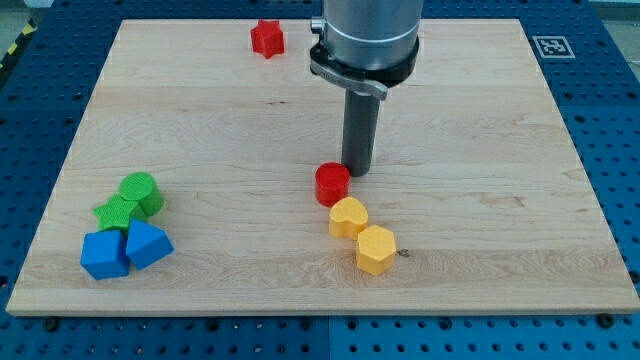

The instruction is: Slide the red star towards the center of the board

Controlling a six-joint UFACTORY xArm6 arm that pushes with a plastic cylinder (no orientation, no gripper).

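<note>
While the red star (pixel 267 38) sits near the board's top edge, a little to the left of the middle, my tip (pixel 357 172) stands well apart from it, close to the center of the wooden board (pixel 480 150). It carries nothing; it is a bare dark rod, and its lower end rests just beside the red cylinder (pixel 332 184), at that block's upper right, seemingly touching it. Just below the cylinder, two yellow blocks (pixel 349 217) (pixel 376 249) lie in a diagonal line toward the bottom edge, touching each other. Near the bottom left corner, a green cylinder (pixel 140 192) and a green star (pixel 115 212) huddle together above two blue blocks (pixel 104 254) (pixel 148 244).
</note>
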